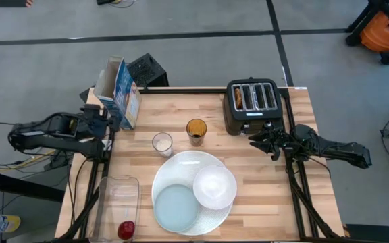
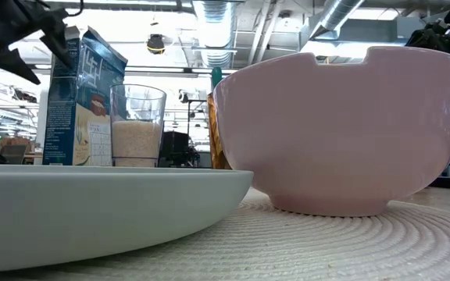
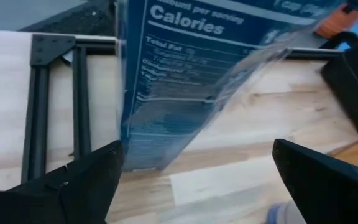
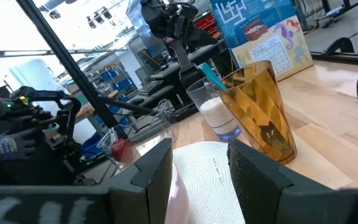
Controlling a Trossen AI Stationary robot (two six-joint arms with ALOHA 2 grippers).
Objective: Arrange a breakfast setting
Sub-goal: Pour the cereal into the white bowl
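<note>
- Cereal box (image 1: 120, 92) upright at table's far-left corner; left gripper (image 1: 107, 121) spread wide just beside it, grasping nothing.
- Right gripper (image 1: 256, 140) near toaster (image 1: 252, 104), fingers slightly parted, empty.

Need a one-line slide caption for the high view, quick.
Left gripper open at the blue cereal box; right gripper open beside the toaster; white bowl on large plate.

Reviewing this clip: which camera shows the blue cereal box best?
The high view: the blue cereal box stands whole with its top open at the table's back left, beside the left gripper. The low view shows it partly behind a glass; the left wrist view only its nutrition panel; the right wrist view just its puzzle side.
</note>
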